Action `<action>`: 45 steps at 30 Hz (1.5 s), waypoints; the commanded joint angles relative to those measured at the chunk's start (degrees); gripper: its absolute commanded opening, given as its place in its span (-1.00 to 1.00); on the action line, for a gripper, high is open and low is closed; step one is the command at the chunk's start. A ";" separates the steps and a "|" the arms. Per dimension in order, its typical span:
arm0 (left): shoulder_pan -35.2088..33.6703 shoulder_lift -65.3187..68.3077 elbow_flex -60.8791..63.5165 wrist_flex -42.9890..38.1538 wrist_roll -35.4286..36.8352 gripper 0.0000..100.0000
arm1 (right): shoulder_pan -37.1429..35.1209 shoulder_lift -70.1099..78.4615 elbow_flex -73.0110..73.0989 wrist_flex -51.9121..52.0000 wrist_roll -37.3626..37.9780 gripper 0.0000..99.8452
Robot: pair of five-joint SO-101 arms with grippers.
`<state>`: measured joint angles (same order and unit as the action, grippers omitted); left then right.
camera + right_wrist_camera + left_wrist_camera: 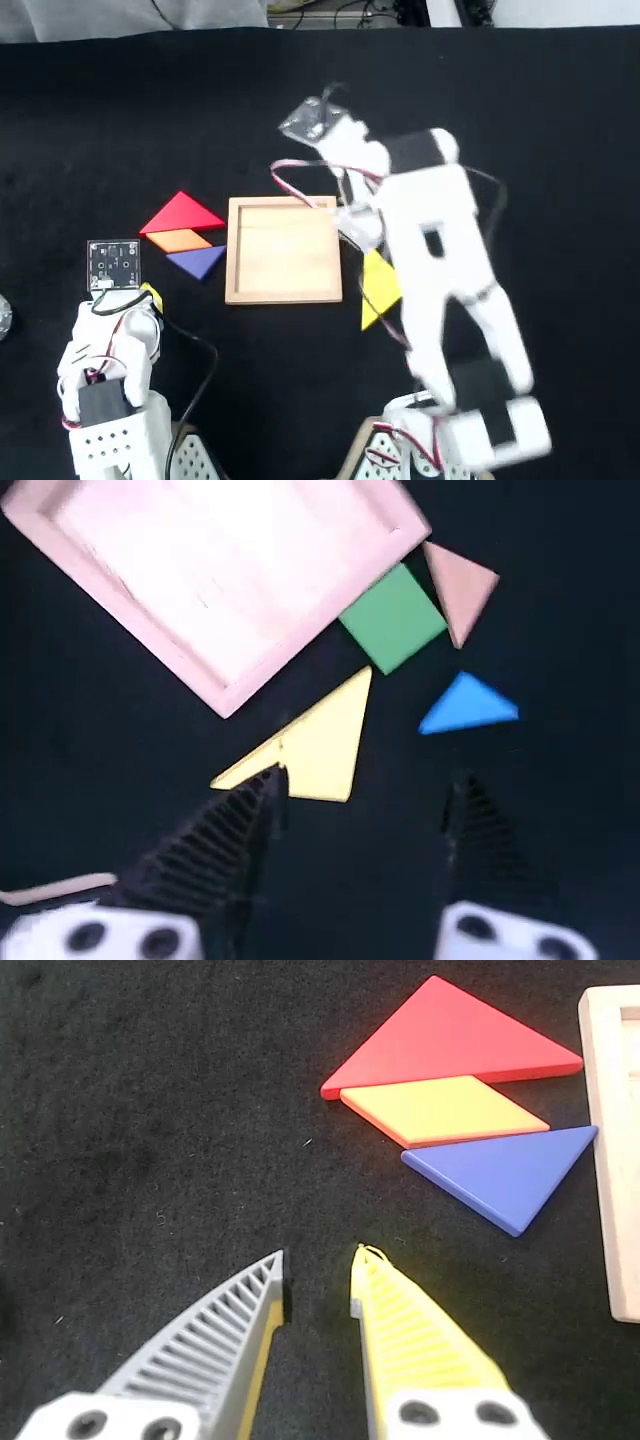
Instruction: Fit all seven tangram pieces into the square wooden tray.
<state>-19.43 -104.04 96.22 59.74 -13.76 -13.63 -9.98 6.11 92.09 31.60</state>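
The right gripper (365, 790) hangs low over black cloth, its black fingers (225, 845) spread wide and nothing held. The large yellow triangle (312, 742) lies flat just ahead of one fingertip, which overlaps its near edge. The other fingertip stands over bare cloth, with the small light-blue triangle (468, 705) just ahead of it. Farther ahead the square wooden tray (185, 660) is seen empty, with the green square (393, 618) against its corner and a tan triangle (458, 585) beside that.

The yellow piece is judged the likely pick. The fingers would best be shifted sideways until two of its edges are straddled, then lowered to the cloth. Room is tight toward the tray rim and open elsewhere.

The left gripper (318, 1258), fingers narrowly parted and empty, rests short of the dark blue triangle (505, 1170), orange parallelogram (445, 1110) and red triangle (450, 1035).
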 commanded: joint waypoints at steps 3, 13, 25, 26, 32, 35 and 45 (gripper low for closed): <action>0.04 -0.18 1.19 -0.88 -0.35 -0.76 | 0.09 -5.41 16.48 -2.55 -9.93 -0.49; -0.04 -0.09 1.19 -0.88 -0.35 -0.76 | 6.07 -9.27 38.11 -23.56 -33.93 -0.21; 0.04 -0.09 1.19 -0.88 -0.35 -0.76 | -3.34 -9.36 38.46 -29.98 -43.08 0.02; 0.04 -0.09 1.19 -0.88 -0.35 -0.76 | -3.25 -9.36 38.46 -30.42 -43.08 0.01; 0.04 -0.09 1.19 -0.88 -0.35 -0.76 | 0.26 -3.21 38.20 -33.58 -42.64 -0.31; 0.04 -0.09 1.19 -0.88 -0.35 -0.76 | 1.85 3.12 37.05 -34.64 -41.76 -0.30; 0.04 -0.09 1.19 -0.88 -0.35 -0.76 | 3.78 14.20 30.64 -33.05 -41.41 -0.17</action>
<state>-19.43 -104.04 96.22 59.74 -13.76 -10.81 3.38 39.34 59.12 -10.59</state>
